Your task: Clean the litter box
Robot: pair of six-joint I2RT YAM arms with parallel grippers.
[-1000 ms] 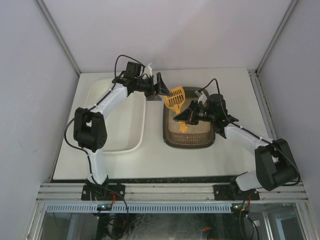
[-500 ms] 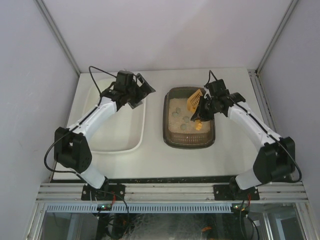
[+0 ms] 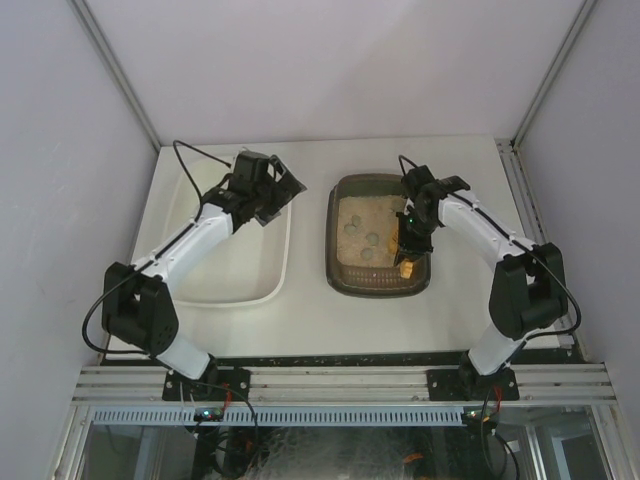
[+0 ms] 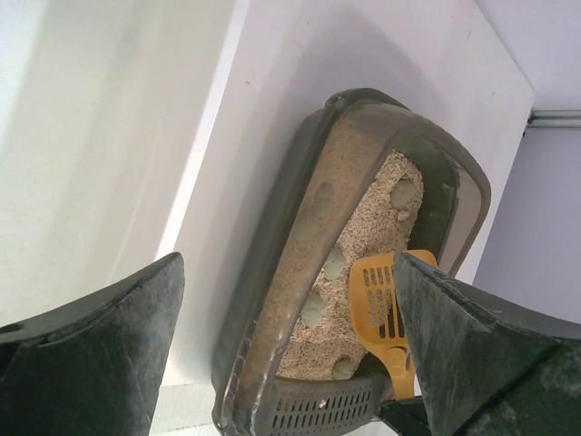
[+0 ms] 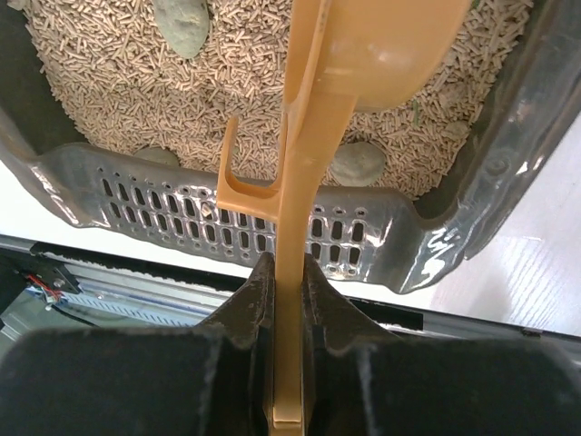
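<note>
Scoop (image 5: 313, 136) lowered into litter box (image 3: 332, 240)

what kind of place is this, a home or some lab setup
Most likely a robot lab test cell, not a home: plain pale walls box in a white table, two arms are bolted to an aluminium rail, and a litter box and white tub sit on the table.

We can read no text, label, brand or number in any view. Nothing legible shows on any surface we see.
</note>
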